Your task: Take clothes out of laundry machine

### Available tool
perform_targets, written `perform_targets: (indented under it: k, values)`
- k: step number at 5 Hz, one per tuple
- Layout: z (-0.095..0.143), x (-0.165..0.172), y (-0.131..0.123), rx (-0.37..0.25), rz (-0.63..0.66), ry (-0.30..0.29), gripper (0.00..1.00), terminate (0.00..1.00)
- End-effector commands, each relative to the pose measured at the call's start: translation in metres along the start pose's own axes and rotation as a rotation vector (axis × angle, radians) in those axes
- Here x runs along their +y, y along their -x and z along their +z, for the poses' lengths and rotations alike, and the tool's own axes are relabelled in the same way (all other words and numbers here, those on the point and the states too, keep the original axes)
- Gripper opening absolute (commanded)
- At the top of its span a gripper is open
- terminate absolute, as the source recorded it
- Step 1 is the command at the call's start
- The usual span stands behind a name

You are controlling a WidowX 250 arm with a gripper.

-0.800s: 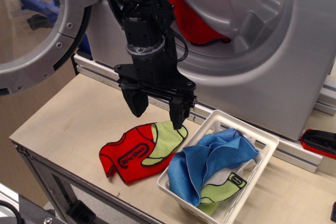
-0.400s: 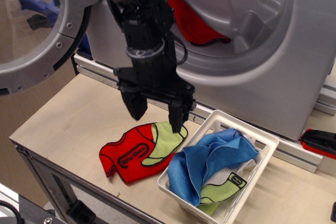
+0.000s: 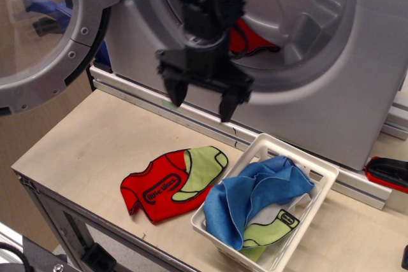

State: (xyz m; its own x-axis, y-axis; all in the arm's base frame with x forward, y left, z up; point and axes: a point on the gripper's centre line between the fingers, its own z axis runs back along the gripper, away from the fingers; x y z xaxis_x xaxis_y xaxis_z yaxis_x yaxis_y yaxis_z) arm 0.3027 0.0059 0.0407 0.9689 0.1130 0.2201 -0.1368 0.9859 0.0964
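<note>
Currently the end effector (image 3: 204, 97) hangs wide open and empty before the laundry machine (image 3: 319, 62); a red cloth (image 3: 252, 41) lies in the drum, so enter level, clearing the opening's lower rim. Another red-and-green garment (image 3: 172, 183) lies near the worktop's (image 3: 83, 151) front edge, beside a white basket (image 3: 319, 176) of fabrics

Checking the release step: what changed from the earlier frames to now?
The gripper moved away from the red and green garment toward the laundry machine, open and empty. The garment, white basket and red cloth in the drum stayed put.
</note>
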Motion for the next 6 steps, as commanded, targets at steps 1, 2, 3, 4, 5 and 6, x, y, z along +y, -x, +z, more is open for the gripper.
perform_targets:
  k: [1,2,3,4,5,6]
  values:
    - [0.017,0.001,-0.044,-0.202,0.065,-0.079,1.00,0.00]
    - [0.024,0.001,-0.052,-0.293,0.107,-0.136,1.00,0.00]
    - [0.020,0.007,-0.071,-0.393,0.082,-0.112,1.00,0.00]
    - [0.020,0.008,-0.090,-0.409,0.026,-0.063,1.00,0.00]
    - [0.016,0.015,-0.108,-0.442,-0.012,-0.064,1.00,0.00]
    - [0.014,0.024,-0.125,-0.486,-0.063,-0.048,1.00,0.00]
